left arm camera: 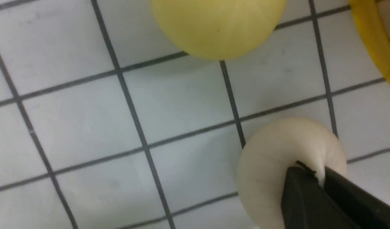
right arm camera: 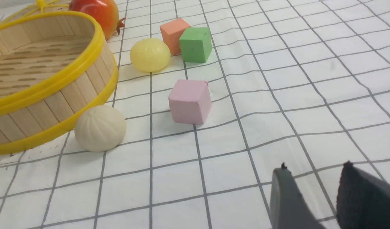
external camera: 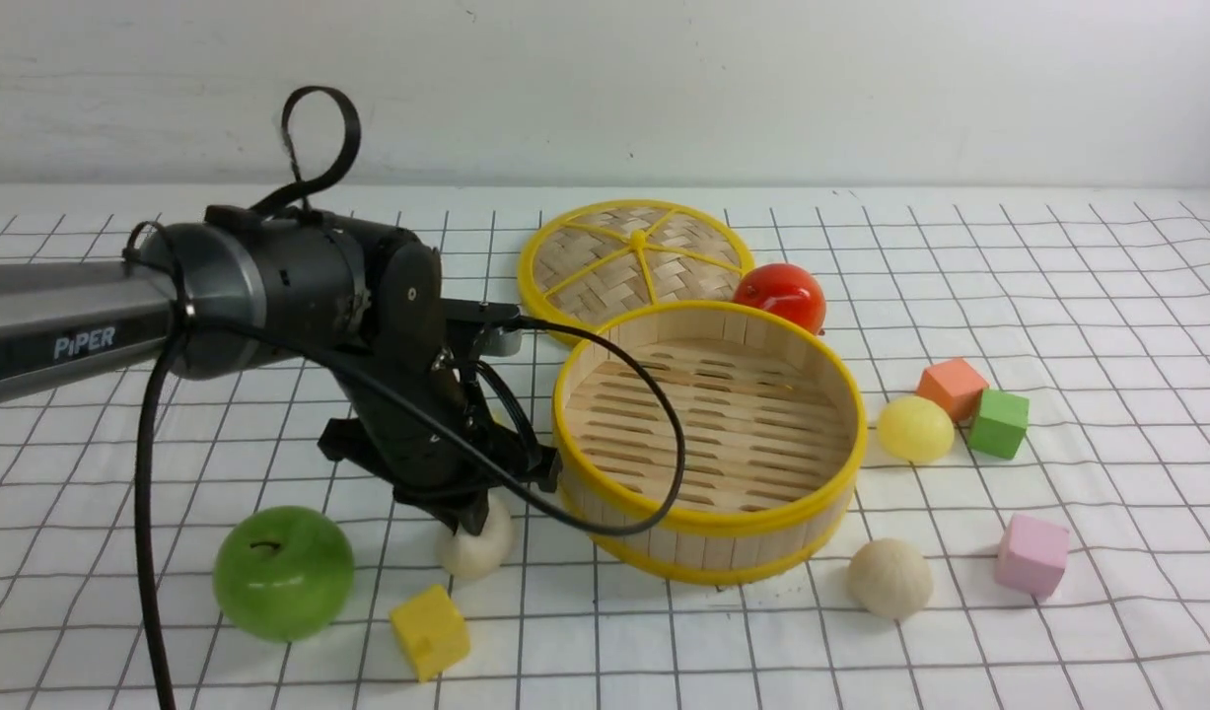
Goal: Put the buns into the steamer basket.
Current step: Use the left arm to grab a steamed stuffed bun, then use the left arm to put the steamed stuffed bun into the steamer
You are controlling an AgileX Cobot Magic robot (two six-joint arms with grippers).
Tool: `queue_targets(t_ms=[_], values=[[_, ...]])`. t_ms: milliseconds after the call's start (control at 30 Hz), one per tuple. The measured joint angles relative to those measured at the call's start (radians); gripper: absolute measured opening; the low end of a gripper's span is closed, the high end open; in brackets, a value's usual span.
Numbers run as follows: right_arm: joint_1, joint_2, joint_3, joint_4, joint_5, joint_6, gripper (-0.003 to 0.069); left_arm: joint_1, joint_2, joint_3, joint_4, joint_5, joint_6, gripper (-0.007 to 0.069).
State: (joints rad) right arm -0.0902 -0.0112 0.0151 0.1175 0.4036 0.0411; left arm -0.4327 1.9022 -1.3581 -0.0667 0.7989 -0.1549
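Progress: basket [external camera: 743, 544] empty, no bun in. The left gripper [left arm camera: 318, 173] is clamped tight on white bun [left arm camera: 277, 152], just left of basket. The right gripper [right arm camera: 315, 171] half open, empty. Right of basket: yellow bun [external camera: 915, 429], second white bun [external camera: 889, 577]; other yellow bun [left arm camera: 218, 25] left.

Left gripper [left arm camera: 318, 173] pinches a beige bun [left arm camera: 277, 149] (right gripper [right arm camera: 315, 168] parted).

Four buns [external camera: 915, 429], four cubes [external camera: 998, 423] — two fruits [external camera: 283, 572]
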Motion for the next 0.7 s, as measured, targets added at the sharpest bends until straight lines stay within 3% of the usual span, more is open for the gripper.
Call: queue_targets(t_ms=[300, 567, 700], values=[[0.000, 0.000, 0.000, 0.000, 0.000, 0.000, 0.0241, -0.134, -0.154, -0.080, -0.005, 0.008, 0.051, -0.0010], [0.000, 0.000, 0.000, 0.000, 0.000, 0.000, 0.0241, -0.194, 0.043, -0.294, -0.022, -0.041, 0.080, -0.0010], [0.000, 0.000, 0.000, 0.000, 0.000, 0.000, 0.0241, -0.193, 0.200, -0.412, -0.021, 0.018, 0.080, 0.0030]])
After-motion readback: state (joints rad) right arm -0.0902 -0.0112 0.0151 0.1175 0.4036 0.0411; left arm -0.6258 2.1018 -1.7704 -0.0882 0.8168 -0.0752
